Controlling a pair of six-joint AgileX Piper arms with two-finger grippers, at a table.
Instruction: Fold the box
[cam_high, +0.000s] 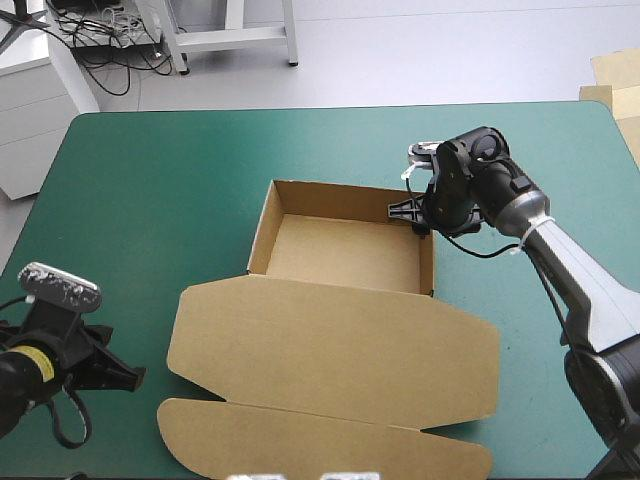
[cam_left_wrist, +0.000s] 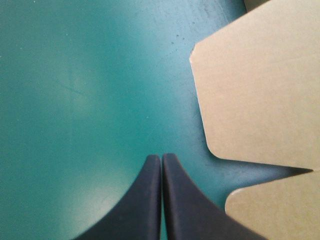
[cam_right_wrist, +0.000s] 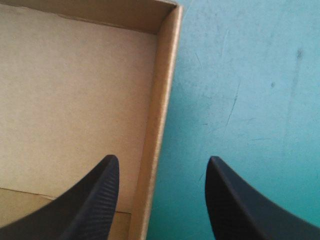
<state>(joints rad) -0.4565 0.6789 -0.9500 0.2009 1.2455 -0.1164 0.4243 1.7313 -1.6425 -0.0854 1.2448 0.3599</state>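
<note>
The box (cam_high: 340, 335) sits near the middle of the counter (cam_high: 150, 170), a little towards the robot's side, as an open tray (cam_high: 345, 252) with its walls up and its lid (cam_high: 330, 400) lying flat on the teal-green cover (cam_left_wrist: 75, 100). The right hand (cam_right_wrist: 162, 167) is partly open and hangs over the tray's right wall (cam_right_wrist: 159, 115) near the far right corner. One of its black fingers (cam_right_wrist: 95, 200) is over the tray floor and the other is over bare cover outside, so the wall runs up between them. That straddling pose looks chosen so the hand can pinch or press the wall, perhaps to seat its tuck. No contact with the board is visible. The left hand (cam_left_wrist: 161, 161) is pressed together into a single point and holds nothing. It hovers over bare cover near the counter's near left corner, just beside the lid's rounded left edge, and is probably parked clear of the work or waiting to get under the lid. The tray opens upward, its longer walls running roughly across the counter from left to right, slightly skewed. The lid spreads from the tray's near wall towards the robot, and its wide span also lies crosswise
</note>
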